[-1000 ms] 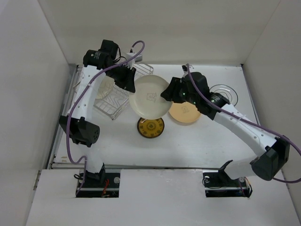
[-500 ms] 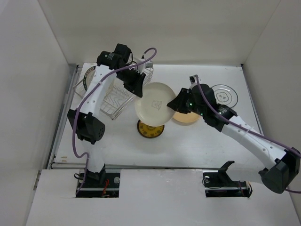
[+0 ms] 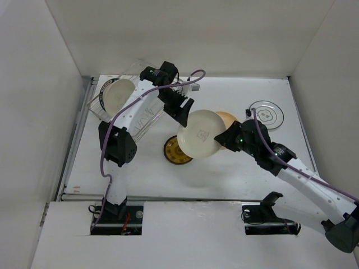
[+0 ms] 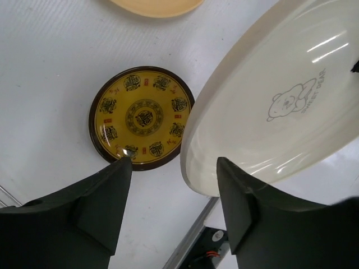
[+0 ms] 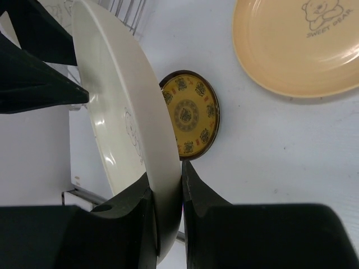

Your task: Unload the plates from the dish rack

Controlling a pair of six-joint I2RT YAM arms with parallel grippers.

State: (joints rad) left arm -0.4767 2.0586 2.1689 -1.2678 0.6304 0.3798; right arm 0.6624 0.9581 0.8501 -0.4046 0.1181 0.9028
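**Ana:** What can you see from up top?

**Ben:** The cream plate is up in the air over the middle of the tabletop. The right gripper pinches its right rim. The left gripper is at its far left rim with its jaws apart, not squeezing.

**Ana:** So which step is this?

**Ben:** I think it is a pass from one arm to the other. Next the left arm should back off without bumping the plate. Then the right arm should lay it flat on a bare spot.

**Ana:** Where is everything else?

**Ben:** The dish rack sits at the far left corner, with a pale plate in it. The patterned plate lies near the right edge. The orange plate and the gold plate lie in the middle. Each is partly hidden under the cream one.

**Ana:** And the left wrist camera?

**Ben:** Both dark fingers stand wide. The cream rim hangs just beside the right one, and I cannot tell if it touches. The plate is cut off at the side.

**Ana:** And the right wrist camera?

**Ben:** Its grey fingers are clamped tight on the cream rim, with the plate standing on edge. Only a few rack wires show at the top.

**Ana:** What is hard to make out?

**Ben:** How many plates are in the rack. I am only sure of one.
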